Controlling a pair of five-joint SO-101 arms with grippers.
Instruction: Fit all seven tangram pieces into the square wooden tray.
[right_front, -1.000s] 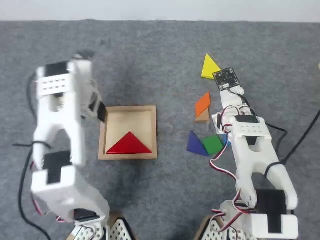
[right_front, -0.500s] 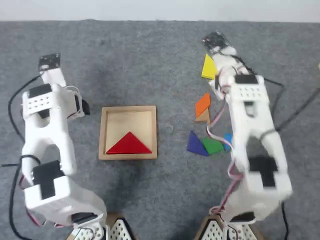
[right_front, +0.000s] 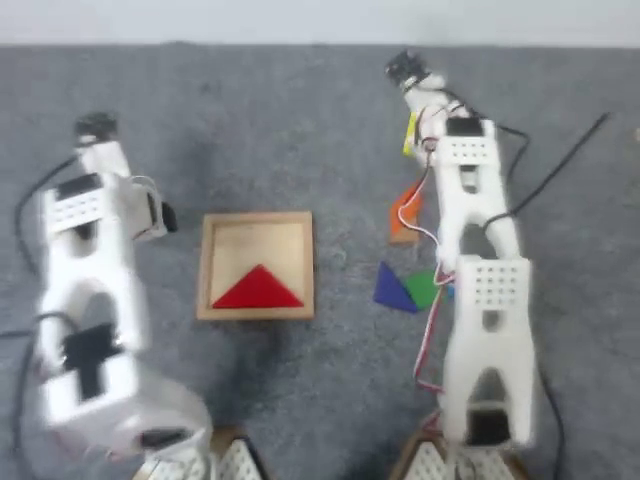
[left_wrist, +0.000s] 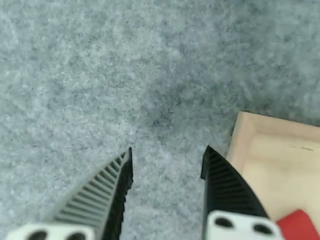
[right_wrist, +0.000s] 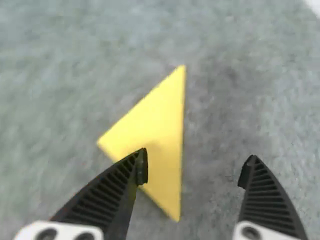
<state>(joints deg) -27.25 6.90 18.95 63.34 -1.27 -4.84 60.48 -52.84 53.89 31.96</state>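
Note:
The square wooden tray (right_front: 212, 262) lies left of centre with a red triangle (right_front: 258, 288) inside it, against its near wall. My left gripper (left_wrist: 167, 162) is open over bare mat just off the tray's far left corner (left_wrist: 241, 134), holding nothing. My right gripper (right_wrist: 192, 167) is open above the yellow triangle (right_wrist: 155, 130), one finger over the piece and the other over mat. In the high view the right arm covers most of the yellow triangle (right_front: 409, 135). An orange piece (right_front: 405, 208), a tan piece (right_front: 403, 235), a blue triangle (right_front: 392, 287) and a green piece (right_front: 422, 288) lie right of the tray.
Grey mat covers the table (right_front: 300, 120). The right arm's white links (right_front: 485, 300) stretch over the loose pieces' right side. Cables (right_front: 560, 160) trail from both arms. Open mat lies between the tray and the loose pieces.
The right arm has swung from near the green and blue pieces out to the far side, over the yellow triangle. The left arm has drawn back leftward from the tray's edge.

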